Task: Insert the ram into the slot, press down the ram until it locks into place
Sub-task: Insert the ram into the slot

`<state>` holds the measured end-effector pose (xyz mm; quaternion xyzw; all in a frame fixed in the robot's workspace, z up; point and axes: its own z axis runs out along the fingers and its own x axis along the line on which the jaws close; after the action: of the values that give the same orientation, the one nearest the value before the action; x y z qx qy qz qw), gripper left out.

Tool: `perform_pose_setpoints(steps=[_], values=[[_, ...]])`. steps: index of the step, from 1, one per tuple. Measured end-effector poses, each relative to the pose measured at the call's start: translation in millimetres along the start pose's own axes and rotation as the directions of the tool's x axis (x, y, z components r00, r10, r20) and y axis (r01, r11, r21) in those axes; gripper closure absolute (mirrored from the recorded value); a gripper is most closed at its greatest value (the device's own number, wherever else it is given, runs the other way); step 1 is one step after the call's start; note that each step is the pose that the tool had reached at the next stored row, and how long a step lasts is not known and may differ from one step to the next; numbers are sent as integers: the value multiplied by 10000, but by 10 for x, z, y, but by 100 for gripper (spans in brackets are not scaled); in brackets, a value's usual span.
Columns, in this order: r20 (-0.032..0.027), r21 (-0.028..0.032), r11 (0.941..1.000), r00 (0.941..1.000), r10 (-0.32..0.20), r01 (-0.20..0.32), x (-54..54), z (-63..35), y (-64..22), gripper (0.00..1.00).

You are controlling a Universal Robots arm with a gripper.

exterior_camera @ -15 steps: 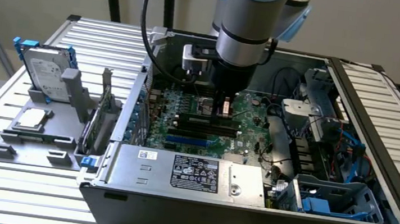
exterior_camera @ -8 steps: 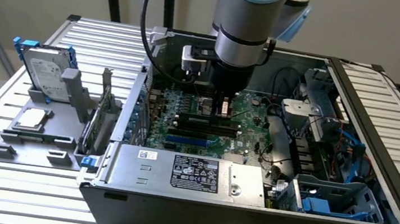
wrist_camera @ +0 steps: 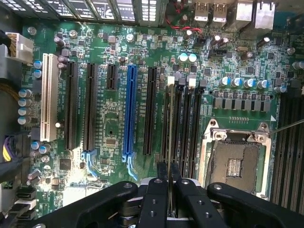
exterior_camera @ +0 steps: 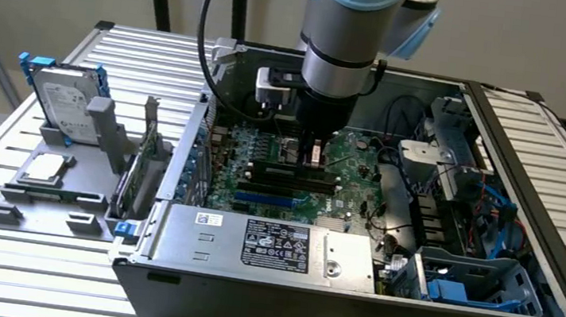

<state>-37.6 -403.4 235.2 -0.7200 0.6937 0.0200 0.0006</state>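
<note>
My gripper (wrist_camera: 168, 167) is shut on the ram (wrist_camera: 170, 133), which shows edge-on in the wrist view as a thin line running away from the fingertips (wrist_camera: 161, 171). The ram hangs over the bank of parallel black slots (wrist_camera: 183, 128) on the green mainboard (wrist_camera: 109, 128), roughly in line with the slot nearest the blue socket. Whether its lower edge touches the slot I cannot tell. In the exterior view the gripper (exterior_camera: 313, 150) reaches down inside the open computer case, with the ram (exterior_camera: 317, 157) just above the black slots (exterior_camera: 286, 176).
A blue socket (wrist_camera: 129, 109), black card sockets (wrist_camera: 90, 104) and a white socket (wrist_camera: 49, 97) lie beside the slots. The CPU socket (wrist_camera: 236, 164) is on the other side. The power supply (exterior_camera: 263, 243), drive cage (exterior_camera: 472, 280) and case walls (exterior_camera: 535, 195) hem in the board. A hard drive (exterior_camera: 62, 105) stands outside.
</note>
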Motion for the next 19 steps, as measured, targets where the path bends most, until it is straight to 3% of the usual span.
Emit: perform_pose_setpoints(steps=[8,19], values=[[-10,4,10000,10000,57,-57,-2,14,0,87],[-92,6,9998,9998,175,-175,-1,20,-8,87]])
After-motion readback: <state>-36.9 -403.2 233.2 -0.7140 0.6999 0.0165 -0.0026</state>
